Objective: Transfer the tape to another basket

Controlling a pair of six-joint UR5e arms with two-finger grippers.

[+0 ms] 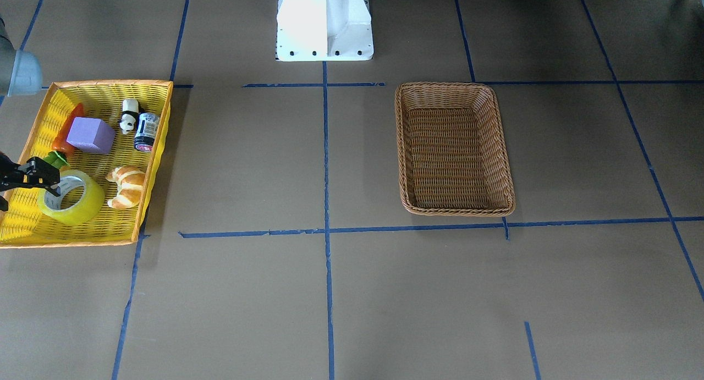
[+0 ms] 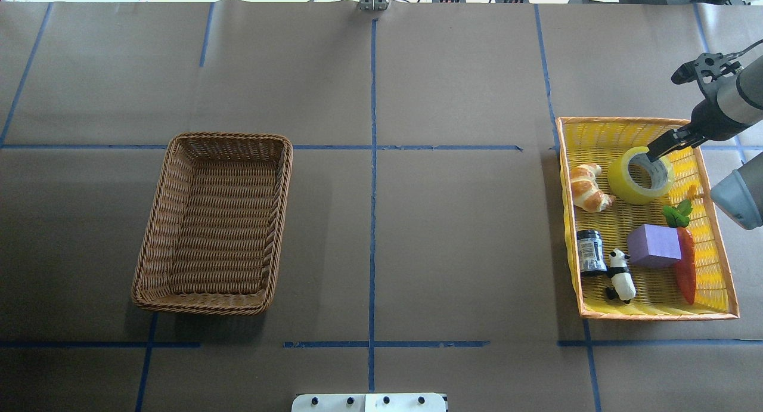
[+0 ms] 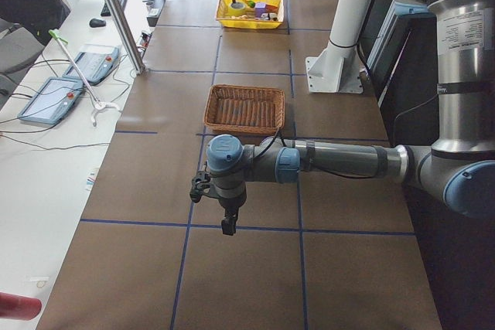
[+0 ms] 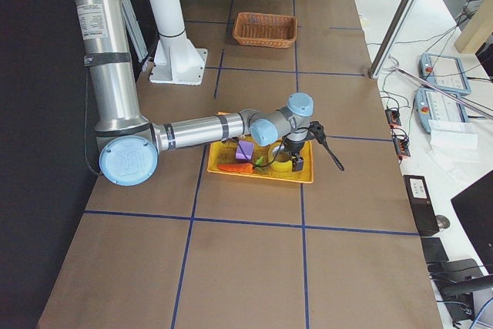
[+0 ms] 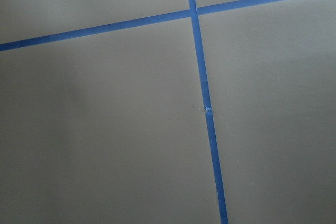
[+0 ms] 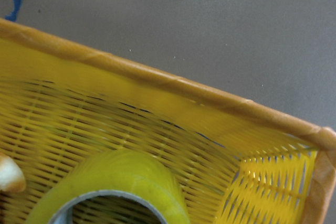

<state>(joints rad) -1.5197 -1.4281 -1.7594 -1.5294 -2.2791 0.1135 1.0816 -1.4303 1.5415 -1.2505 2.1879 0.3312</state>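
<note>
tape (image 2: 641, 176) | in yellow basket (image 2: 656, 314), R hand (image 2: 656, 154) at its rim | grip: can't tell

Two blue lines (image 5: 205, 103) cross on the plain brown table (image 5: 105, 140).

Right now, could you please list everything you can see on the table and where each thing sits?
tape: one, yellow-green, in the yellow basket beside the croissant
wicker basket: one, brown, on the robot's left side
yellow basket: one, orange-rimmed, on the robot's right side
croissant: one, golden, in the yellow basket
block: one, purple, beside the carrot
carrot: one, orange with green top, along the yellow basket's outer wall
panda figure: one, black and white, beside the can
can: one, dark, in the yellow basket
lines: several, blue, across the table
right gripper: black, at the tape's rim
left gripper: black, over bare table
</note>
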